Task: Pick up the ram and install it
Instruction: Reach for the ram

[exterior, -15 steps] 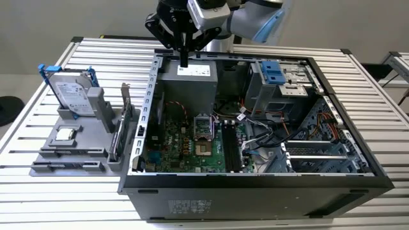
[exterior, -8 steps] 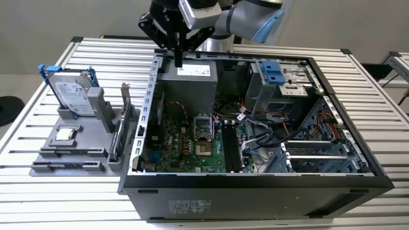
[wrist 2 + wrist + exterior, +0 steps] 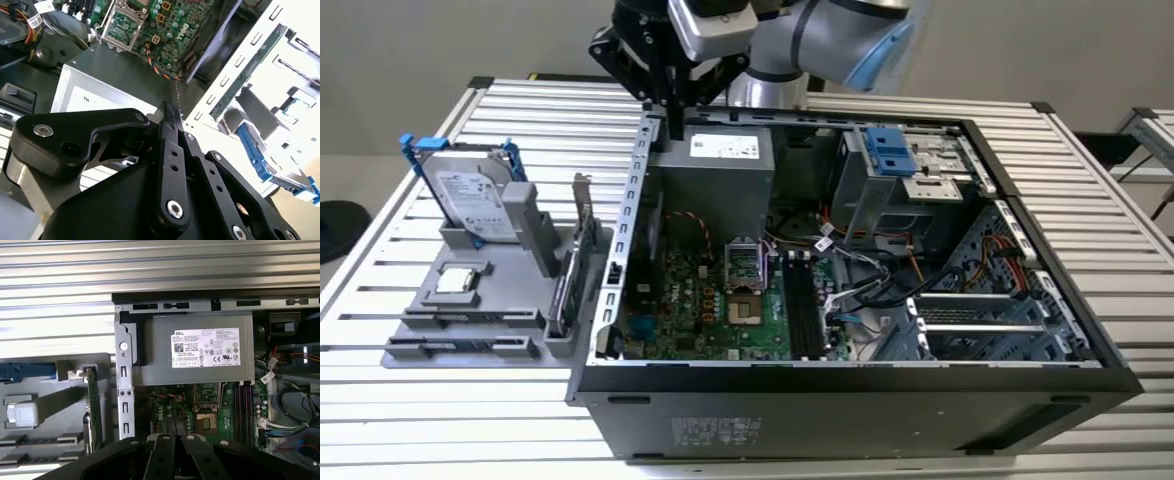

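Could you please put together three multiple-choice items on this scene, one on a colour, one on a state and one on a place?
1. What colour are the rails on the hard drive?
A red
B blue
C yellow

2. In what state is the computer case?
A closed on all sides
B open, with the motherboard in view
C wrapped in foil

3. In the exterior view, where does the end effector hover?
A over the hard drive
B over the middle of the motherboard
C over the case corner beside the power supply

Answers:
1 B: blue rails flank the silver drive.
2 B: the board and cables show inside the case.
3 C: it hangs just above that corner.
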`<state>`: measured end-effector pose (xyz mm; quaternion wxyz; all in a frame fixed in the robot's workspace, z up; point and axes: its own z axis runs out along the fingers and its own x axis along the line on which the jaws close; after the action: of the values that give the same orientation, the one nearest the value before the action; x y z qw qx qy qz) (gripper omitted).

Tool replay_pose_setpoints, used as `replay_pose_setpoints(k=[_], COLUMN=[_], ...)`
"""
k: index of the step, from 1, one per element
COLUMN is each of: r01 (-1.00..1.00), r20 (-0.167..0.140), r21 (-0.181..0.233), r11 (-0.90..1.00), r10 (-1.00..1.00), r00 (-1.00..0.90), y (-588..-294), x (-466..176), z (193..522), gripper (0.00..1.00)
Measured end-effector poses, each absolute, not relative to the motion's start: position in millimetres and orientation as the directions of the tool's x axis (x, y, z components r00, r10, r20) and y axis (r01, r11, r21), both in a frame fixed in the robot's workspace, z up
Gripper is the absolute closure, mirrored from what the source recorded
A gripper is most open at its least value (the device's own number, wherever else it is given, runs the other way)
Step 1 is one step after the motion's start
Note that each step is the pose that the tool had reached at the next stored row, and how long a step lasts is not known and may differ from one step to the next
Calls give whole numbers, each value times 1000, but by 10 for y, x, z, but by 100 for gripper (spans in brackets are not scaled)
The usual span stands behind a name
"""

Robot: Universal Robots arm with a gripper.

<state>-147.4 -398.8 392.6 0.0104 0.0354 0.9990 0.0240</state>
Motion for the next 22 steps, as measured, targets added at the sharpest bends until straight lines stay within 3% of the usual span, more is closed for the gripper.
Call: replay_pose_setpoints(k=[22], r01=[70], r20=[-19], r21=[49], r11=[996], r10=[71], r00=[-997], y=[-3989], x=[-1760], z=[3925], gripper=[100])
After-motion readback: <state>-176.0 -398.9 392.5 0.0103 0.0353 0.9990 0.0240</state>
